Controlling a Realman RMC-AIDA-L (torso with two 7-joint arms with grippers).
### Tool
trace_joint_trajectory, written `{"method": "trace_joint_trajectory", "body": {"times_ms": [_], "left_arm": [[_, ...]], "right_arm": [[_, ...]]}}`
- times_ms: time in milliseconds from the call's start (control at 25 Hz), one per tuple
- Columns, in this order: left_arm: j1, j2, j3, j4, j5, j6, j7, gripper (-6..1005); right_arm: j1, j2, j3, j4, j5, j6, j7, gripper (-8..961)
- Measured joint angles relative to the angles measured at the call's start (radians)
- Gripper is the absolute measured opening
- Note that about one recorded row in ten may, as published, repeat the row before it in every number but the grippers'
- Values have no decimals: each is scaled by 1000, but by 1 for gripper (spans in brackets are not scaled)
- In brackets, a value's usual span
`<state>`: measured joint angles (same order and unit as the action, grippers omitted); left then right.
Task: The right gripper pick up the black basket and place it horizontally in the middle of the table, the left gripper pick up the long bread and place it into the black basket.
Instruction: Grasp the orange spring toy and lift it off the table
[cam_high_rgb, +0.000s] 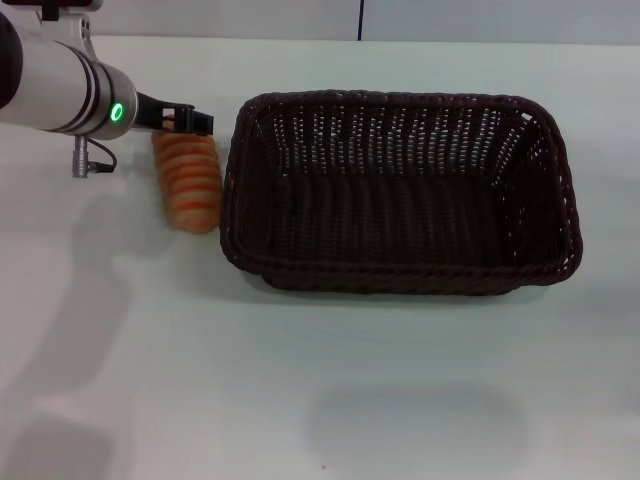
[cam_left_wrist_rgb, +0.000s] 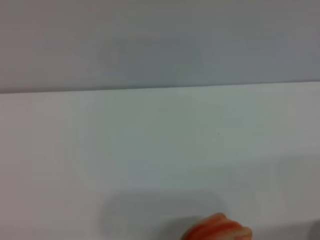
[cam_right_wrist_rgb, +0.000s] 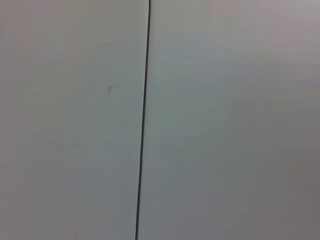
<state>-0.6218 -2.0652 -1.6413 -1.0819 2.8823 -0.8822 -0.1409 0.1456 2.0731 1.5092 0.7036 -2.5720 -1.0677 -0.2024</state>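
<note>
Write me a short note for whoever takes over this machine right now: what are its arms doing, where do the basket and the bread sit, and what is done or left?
Left end effector: at the far end of the long bread, fingers around that end; whether it has clamped cannot be told.
Right end effector: out of sight in every view.
Black basket: lying lengthwise across the middle of the table, empty.
Long bread: on the table just left of the basket, close beside its wall.
Done: the basket looks placed.
Left: grip the bread, lift it and set it in the basket.
</note>
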Motion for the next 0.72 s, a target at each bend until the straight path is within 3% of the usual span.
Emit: {"method": "trace_joint_trajectory", "body": {"times_ms": [720], "left_arm": [[-38, 1, -7, 91, -73, 14, 56, 862]], "right_arm": [[3, 1, -1, 13, -14, 0, 0, 370]]}}
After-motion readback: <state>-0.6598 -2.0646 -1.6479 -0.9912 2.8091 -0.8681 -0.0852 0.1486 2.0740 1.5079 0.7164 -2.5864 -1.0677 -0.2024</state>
